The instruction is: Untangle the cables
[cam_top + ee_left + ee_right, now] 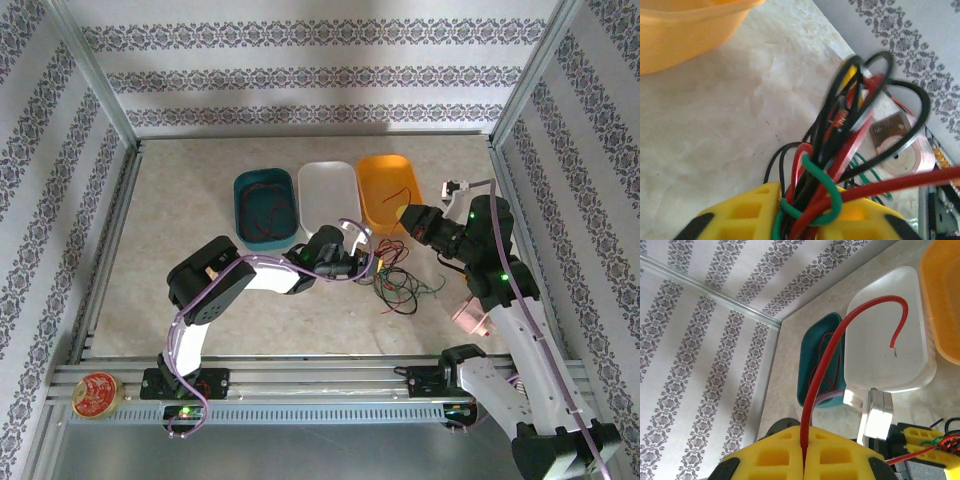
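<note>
Beige marbled tabletop [230,319] spreads before us, closed in on three sides by grey-patterned wallpaper. Nearest, a round red tin [95,393] rests at the left end of the metal rail where both arms are bolted. Further in, the left gripper [807,217] reaches right of centre with its yellow fingers drawn narrow around a bundle of the cables [840,135]. Red, green and black strands crowd the gap between the fingers and loop up out of it. From above, the loose remainder of that tangle lies on the table just right of this gripper, in front of the orange tray [388,190]. Beyond it, the right gripper [804,460] hangs at the near edge of the orange tray, its fingers pressed together on a single red cable [837,340]. That strand rises from the seam and arches over, and we see its bare tip against the white tray [875,365]. Farthest back, three trays stand side by side — the teal tray [250,190] on the left, white in the middle, orange on the right. Thin red wire lies coiled inside the teal one.
</note>
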### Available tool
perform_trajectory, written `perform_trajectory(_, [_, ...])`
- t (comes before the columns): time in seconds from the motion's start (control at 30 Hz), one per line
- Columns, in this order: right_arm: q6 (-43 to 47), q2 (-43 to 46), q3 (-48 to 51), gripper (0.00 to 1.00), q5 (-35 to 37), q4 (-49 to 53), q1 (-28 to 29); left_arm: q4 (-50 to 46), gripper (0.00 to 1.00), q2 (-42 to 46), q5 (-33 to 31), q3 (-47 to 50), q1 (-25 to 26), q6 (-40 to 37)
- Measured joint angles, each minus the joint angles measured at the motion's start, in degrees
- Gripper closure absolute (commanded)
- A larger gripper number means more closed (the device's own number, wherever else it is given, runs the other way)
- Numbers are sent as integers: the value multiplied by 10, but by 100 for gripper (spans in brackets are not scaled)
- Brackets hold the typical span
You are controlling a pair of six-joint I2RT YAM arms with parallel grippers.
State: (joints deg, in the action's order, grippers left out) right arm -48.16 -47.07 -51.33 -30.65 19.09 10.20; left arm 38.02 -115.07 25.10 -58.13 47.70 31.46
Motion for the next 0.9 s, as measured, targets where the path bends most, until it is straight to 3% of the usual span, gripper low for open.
perform_trajectory(0.1, [-1,-8,-10,100,7,4,-3,20,100,12,-5,24,2,0])
perform_trajectory(0.57, [78,-12,-117,100,83,77,-3,29,100,109,-50,74,2,-59])
perform_trajectory(0.67, [88,-24,-132,100,81,91,-3,15,89,125,-57,86,2,-76])
perform_trajectory(0.9, [91,-56,-136,100,35,96,-3,2,78,155,-80,150,2,-90])
